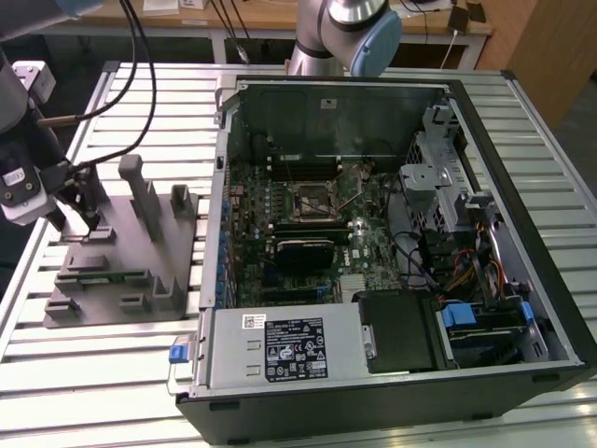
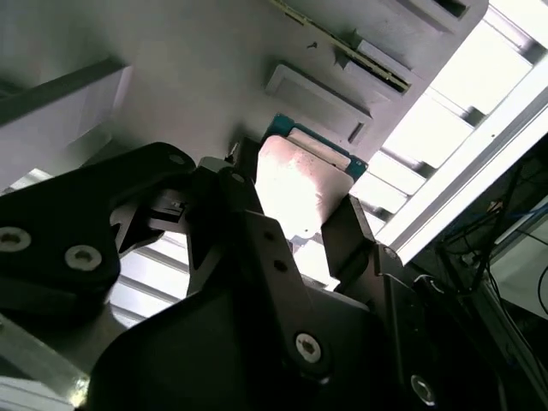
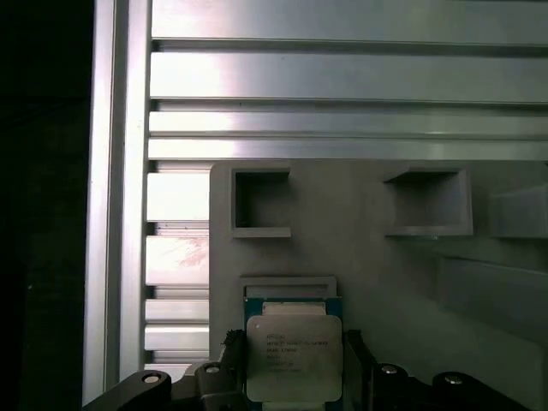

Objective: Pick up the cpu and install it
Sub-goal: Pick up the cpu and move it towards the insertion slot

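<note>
The work surface is a silver table of ribbed aluminium slats (image 1: pixel 103 392) with dark grooves running between them; in the first wrist view its raised edge rail borders a stretch of deep shadow. In the exterior view a long workbench with a pale wooden top (image 1: pixel 270 14) on a white frame stands behind the table, with black cables hanging over its front edge, and a brown wooden panel (image 1: pixel 550 47) rises at the exterior view's right. Strong light glares white off the slats in the second wrist view.
</note>
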